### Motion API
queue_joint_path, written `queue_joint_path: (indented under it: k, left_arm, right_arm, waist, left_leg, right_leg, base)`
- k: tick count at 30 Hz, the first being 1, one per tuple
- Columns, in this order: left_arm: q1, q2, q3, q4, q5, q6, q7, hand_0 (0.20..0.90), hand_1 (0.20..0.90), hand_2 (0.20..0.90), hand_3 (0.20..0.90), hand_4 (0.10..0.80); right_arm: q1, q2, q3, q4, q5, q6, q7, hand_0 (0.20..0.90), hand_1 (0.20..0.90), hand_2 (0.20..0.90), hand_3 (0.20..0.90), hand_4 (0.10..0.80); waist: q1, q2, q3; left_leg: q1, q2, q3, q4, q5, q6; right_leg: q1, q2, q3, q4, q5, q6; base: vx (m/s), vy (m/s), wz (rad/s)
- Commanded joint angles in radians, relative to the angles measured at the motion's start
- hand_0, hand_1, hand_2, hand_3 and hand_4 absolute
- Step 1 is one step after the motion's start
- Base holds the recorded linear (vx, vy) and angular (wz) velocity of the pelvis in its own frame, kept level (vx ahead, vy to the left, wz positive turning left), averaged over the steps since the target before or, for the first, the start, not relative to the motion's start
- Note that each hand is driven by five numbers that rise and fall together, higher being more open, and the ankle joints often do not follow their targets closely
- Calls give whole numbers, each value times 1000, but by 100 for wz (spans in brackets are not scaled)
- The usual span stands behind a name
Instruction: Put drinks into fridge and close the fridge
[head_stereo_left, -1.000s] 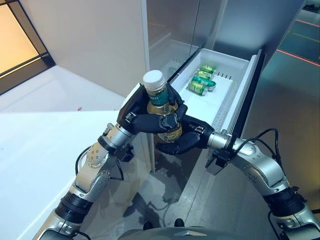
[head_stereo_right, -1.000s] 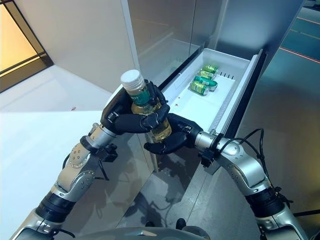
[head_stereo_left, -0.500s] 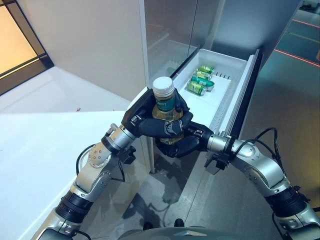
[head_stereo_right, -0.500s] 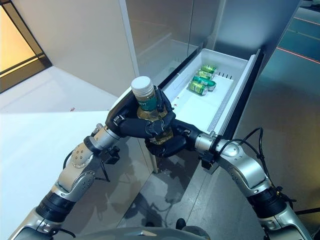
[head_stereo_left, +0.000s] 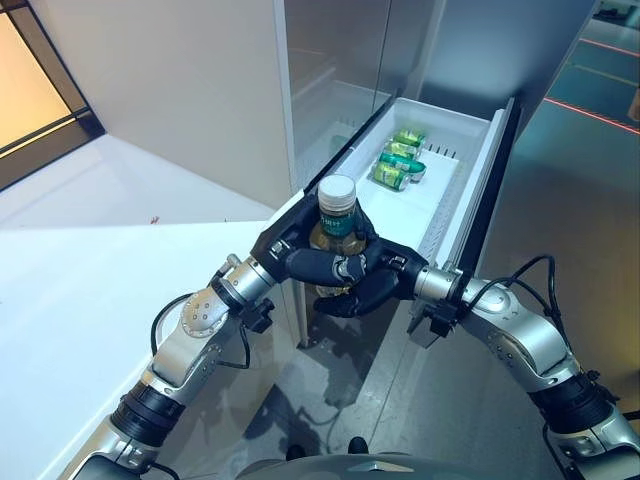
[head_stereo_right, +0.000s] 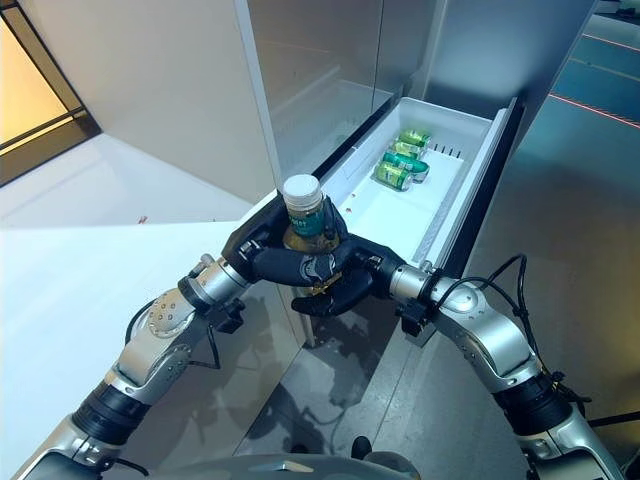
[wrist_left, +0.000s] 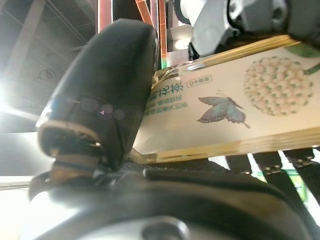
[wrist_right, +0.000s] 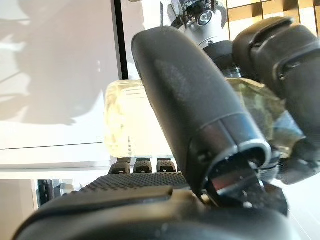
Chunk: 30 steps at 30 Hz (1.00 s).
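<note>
1. The left robot hand (head_stereo_left: 300, 262) is clenched round the one bottle (head_stereo_left: 337, 222) in view: its fingers wrap the upper body from the robot's left, and in its wrist view the thumb (wrist_left: 107, 95) presses on the printed label (wrist_left: 225, 112).
2. The right robot hand (head_stereo_left: 372, 284) comes in from the right and grasps the same bottle lower down, near its base. In its own wrist view the thumb (wrist_right: 200, 107) lies across the pale, clear body of the bottle (wrist_right: 125, 125), with the other fingers curled on the far side.
3. Both robot hands meet round the bottle and touch one another there.
4. The bottle stands upright between the two hands. Its white cap (head_stereo_right: 301, 187) rises clear above the fingers, and a green label band shows just below the cap.
5. The bottle is held just at the near end of the fridge drawer (head_stereo_left: 455, 135), a single white tray pulled out of the fridge (head_stereo_right: 330, 60).
6. Green cans (head_stereo_left: 398, 160) lie on their sides at the far end of the drawer, well apart from the bottle. At least three show; the cluster is too tight for a sure count.
7. One white bench (head_stereo_left: 70, 290) spreads out on the robot's left, beside the fridge.
</note>
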Motion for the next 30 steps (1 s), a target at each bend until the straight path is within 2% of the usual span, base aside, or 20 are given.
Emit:
queue_joint_path:
  k: [1, 2, 3, 4, 11, 17, 19, 23, 26, 27, 28, 30]
  left_arm:
    - [-138, -42, 1, -38, -48, -126, 13, 300, 300, 300, 200, 100]
    - [-138, -41, 1, -37, -50, -128, 13, 300, 300, 300, 200, 100]
    - [-138, -41, 1, -38, -52, -130, 13, 300, 300, 300, 200, 100]
    - [-137, -42, 0, -36, -52, -136, 13, 300, 300, 300, 200, 100]
    - [-137, -59, 7, -50, -78, -184, 30, 300, 300, 300, 200, 100]
    - [-144, -87, 17, -67, 16, -346, 130, 300, 300, 300, 200, 100]
    - [-145, -90, 25, -83, 52, -377, 146, 300, 300, 300, 200, 100]
    - [-156, -88, 27, -109, 83, -357, 141, 300, 300, 300, 200, 100]
    - [-161, -86, 19, -112, 63, -324, 125, 300, 300, 300, 200, 100]
    - [-161, -86, 17, -112, 48, -309, 114, 526, 526, 526, 464, 364]
    - [-161, -86, 14, -111, 14, -288, 94, 900, 900, 900, 900, 800]
    - [-159, -96, 14, -113, -81, -257, 50, 900, 900, 900, 900, 800]
  right_arm:
    - [-129, 35, -35, -37, 66, -93, -4, 900, 900, 900, 900, 800]
    - [-129, 35, -36, -37, 68, -92, -4, 705, 705, 705, 672, 572]
    - [-131, 32, -35, -38, 75, -90, -7, 361, 361, 361, 271, 171]
    - [-132, 32, -35, -38, 74, -90, -6, 300, 300, 300, 200, 100]
    - [-130, 36, -38, -41, 74, -80, -15, 300, 300, 300, 200, 100]
    - [-128, 47, -44, -39, 67, -64, -33, 300, 300, 300, 200, 100]
    - [-122, 52, -48, -41, 64, -59, -43, 300, 300, 300, 200, 100]
    - [-117, 54, -56, -44, 62, -68, -59, 300, 300, 300, 200, 100]
    - [-120, 53, -65, -44, 29, -112, -83, 300, 300, 300, 200, 100]
    - [-124, 52, -69, -46, 10, -127, -97, 300, 300, 300, 200, 100]
    - [-131, 48, -76, -46, -39, -166, -126, 300, 300, 300, 200, 100]
    - [-149, 39, -98, -45, -134, -223, -176, 300, 300, 300, 200, 100]
  waist:
    - [-7, -12, -96]
    - [-7, -12, -96]
    - [-7, -12, -95]
    - [-8, -12, -95]
    - [-9, -15, -96]
    - [-10, -21, -94]
    - [-9, -23, -94]
    - [-9, -24, -95]
    - [-10, -24, -96]
    - [-10, -23, -96]
    - [-10, -22, -96]
    - [-11, -20, -97]
  left_leg:
    - [-16, 18, 17, 6, -48, -23]
    - [-16, 18, 17, 6, -48, -23]
    - [-16, 18, 15, 6, -48, -22]
    - [-16, 18, 15, 6, -49, -22]
    - [-16, 17, 10, 5, -49, -21]
    - [-17, 15, 7, 5, -51, -21]
    - [-18, 14, 4, 5, -51, -21]
    - [-18, 15, 1, 3, -50, -22]
    - [-17, 15, 1, 2, -51, -21]
    - [-17, 15, 2, 2, -51, -22]
    - [-17, 15, 2, 2, -52, -21]
    - [-18, 15, 2, 2, -52, -21]
  right_leg:
    - [-7, 0, -32, 42, -30, 54]
    - [-7, 0, -32, 42, -30, 54]
    - [-7, 1, -30, 42, -30, 54]
    - [-7, 1, -29, 42, -30, 54]
    - [-7, 4, -20, 40, -29, 52]
    - [-8, 4, -19, 39, -30, 51]
    - [-8, 5, -19, 40, -30, 51]
    - [-9, 5, -21, 39, -29, 52]
    - [-8, 5, -21, 37, -28, 53]
    - [-9, 5, -21, 37, -27, 54]
    - [-8, 4, -21, 36, -27, 54]
    - [-10, 5, -18, 36, -25, 55]
  base:
    - [0, 0, 0]
    - [0, 0, 0]
    - [0, 0, 0]
    - [0, 0, 0]
    - [0, 0, 0]
    - [0, 0, 0]
    - [0, 0, 0]
    - [0, 0, 0]
    - [0, 0, 0]
    - [0, 0, 0]
    - [0, 0, 0]
    - [0, 0, 0]
